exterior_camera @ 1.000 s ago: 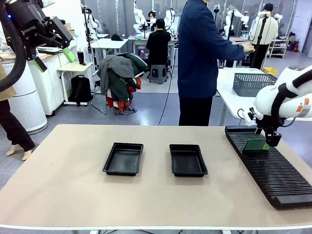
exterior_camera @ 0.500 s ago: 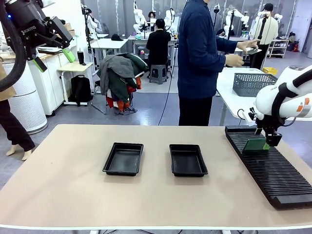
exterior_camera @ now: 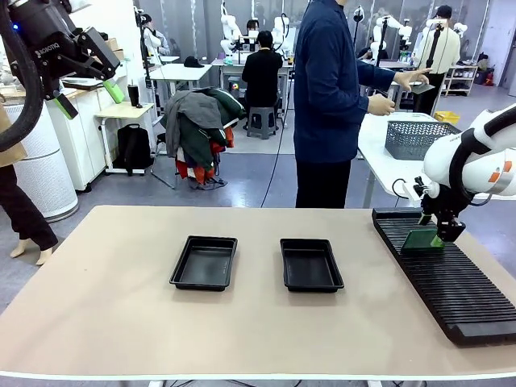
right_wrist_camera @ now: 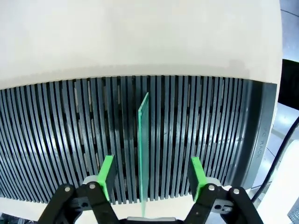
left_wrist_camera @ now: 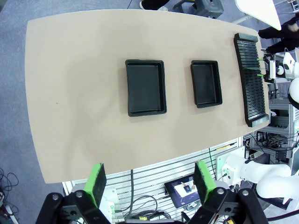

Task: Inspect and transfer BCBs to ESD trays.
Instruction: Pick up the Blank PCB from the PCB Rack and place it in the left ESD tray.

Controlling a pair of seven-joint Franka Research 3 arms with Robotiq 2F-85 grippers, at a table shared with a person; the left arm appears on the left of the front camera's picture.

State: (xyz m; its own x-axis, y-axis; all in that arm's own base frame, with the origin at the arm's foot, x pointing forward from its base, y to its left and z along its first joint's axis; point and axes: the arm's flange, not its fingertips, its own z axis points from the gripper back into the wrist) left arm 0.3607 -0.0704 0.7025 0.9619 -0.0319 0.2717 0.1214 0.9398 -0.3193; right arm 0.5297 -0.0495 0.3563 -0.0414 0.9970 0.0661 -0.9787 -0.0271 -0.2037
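One pale-green BCB (exterior_camera: pixel 421 240) stands on edge in a slot of the black ribbed rack (exterior_camera: pixel 459 290) at the table's right. My right gripper (exterior_camera: pixel 443 234) is down over it. In the right wrist view the BCB (right_wrist_camera: pixel 143 149) rises edge-on between the two green pads, with a gap on each side, so the right gripper (right_wrist_camera: pixel 150 175) is open around it. Two ESD trays, left (exterior_camera: pixel 204 239) and right (exterior_camera: pixel 306 242), lie mid-table and look bare inside. My left gripper (exterior_camera: pixel 90 98) hangs high at the far left, open and holding nothing; from there it looks down on both ESD trays (left_wrist_camera: pixel 145 61) (left_wrist_camera: pixel 205 63).
The rack (left_wrist_camera: pixel 251 79) runs along the table's right edge. A person in dark blue (exterior_camera: pixel 326 97) stands at the far side, turned toward a side table with a grey basket (exterior_camera: pixel 413 137). Bare tabletop (exterior_camera: pixel 105 306) lies left of and in front of the trays.
The person's hands have shifted over the side table. My right arm has moved only slightly over the board. The left arm has not moved.
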